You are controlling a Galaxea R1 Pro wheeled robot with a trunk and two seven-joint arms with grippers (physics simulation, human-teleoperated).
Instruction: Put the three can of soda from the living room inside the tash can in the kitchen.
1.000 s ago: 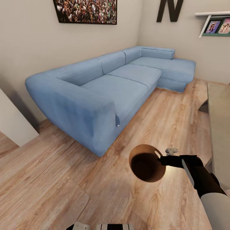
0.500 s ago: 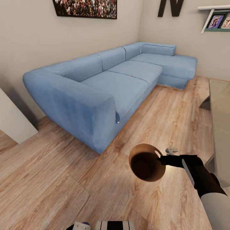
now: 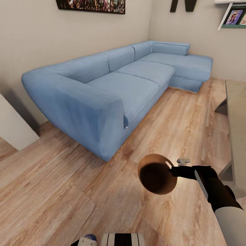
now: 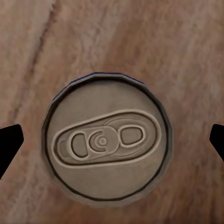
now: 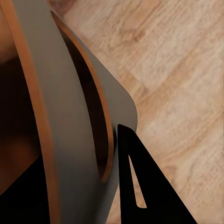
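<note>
Head view: the right tool (image 3: 169,167) holds the trash can (image 3: 157,174) by its rim, out in front of the robot and above the wood plank floor (image 3: 58,191). The can's mouth is turned toward the camera, so its tan-brown rim and dark inside show. Beyond it, a light blue corner sofa (image 3: 112,89) runs along the wall to the far corner. A grey bench (image 3: 237,116) shows at the right edge. On the walls hang a dark picture (image 3: 92,5), the lower part of a black letter (image 3: 182,5) and a shelf with framed photos (image 3: 234,15). At the bottom edge, the left tool (image 3: 88,241) shows partly, with a bit of blue at it (too small to tell more there).

Left wrist view: a soda can (image 4: 106,141) is seen straight down on its silvery top, pull tab across the middle, and a thin dark blue edge shows around the lid. The two black fingertips (image 4: 9,145) sit wide at either side of the picture, apart from the lid; whether they grip the can's body lower down I cannot tell. Plank floor lies behind.

Right wrist view: the bin's grey wall and brown rim (image 5: 70,107) curve close past the camera, and one black finger (image 5: 140,182) lies against the outer wall (the other finger shows partly inside).
</note>
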